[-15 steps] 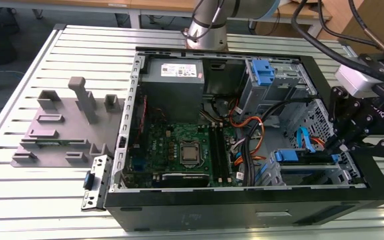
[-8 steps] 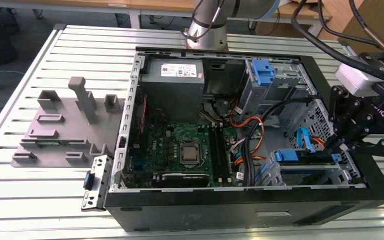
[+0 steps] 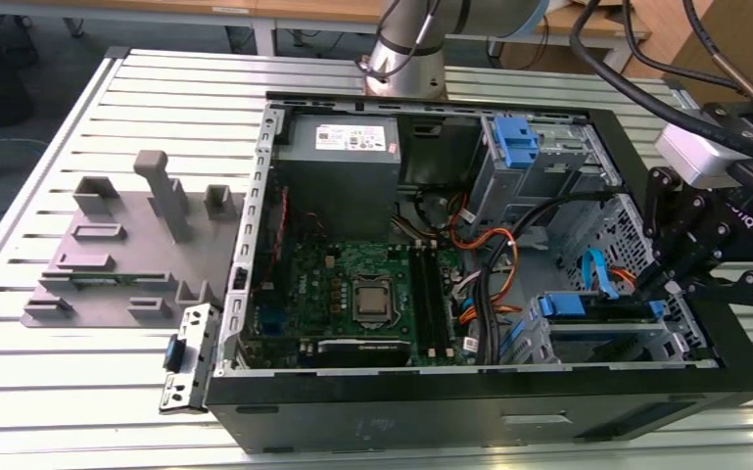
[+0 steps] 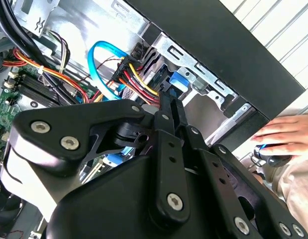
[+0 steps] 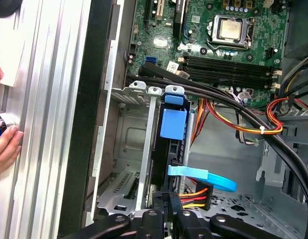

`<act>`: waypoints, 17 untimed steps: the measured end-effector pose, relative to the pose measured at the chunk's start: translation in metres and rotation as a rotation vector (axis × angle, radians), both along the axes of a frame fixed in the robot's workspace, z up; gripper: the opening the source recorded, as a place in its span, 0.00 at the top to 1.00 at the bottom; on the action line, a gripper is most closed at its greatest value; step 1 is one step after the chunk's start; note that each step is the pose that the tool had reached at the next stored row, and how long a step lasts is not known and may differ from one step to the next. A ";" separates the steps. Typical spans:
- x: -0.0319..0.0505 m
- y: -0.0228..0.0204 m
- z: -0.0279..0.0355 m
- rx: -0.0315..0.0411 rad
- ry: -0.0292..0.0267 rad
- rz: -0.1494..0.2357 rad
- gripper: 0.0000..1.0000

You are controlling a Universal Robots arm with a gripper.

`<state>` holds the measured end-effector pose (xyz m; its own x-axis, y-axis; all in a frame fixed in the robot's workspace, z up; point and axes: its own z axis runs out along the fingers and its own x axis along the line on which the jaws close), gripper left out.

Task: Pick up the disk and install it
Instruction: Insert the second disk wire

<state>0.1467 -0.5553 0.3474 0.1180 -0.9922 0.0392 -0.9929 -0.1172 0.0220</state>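
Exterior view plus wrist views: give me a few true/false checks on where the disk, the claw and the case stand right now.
1. The disk sits on edge in the drive cage inside the case. True.
2. The claw hangs over the grey fixture block at the exterior view's left. False: it is at the drive cage, at the exterior view's right.
3. The CPU socket on the motherboard is bare, with no cooler on it. True.
4. The side panel is closed on the case. False: the case lies open, its inside in plain sight.
5. In the first wrist view, a person's hand rests on the table beside the case. True.
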 end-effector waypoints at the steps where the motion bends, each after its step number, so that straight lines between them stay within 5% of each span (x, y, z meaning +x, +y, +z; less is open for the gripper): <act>1: 0.0000 0.0004 -0.0001 0.0001 0.0000 0.000 0.83; 17: 0.0000 0.0026 -0.0009 0.0042 0.0000 0.000 0.83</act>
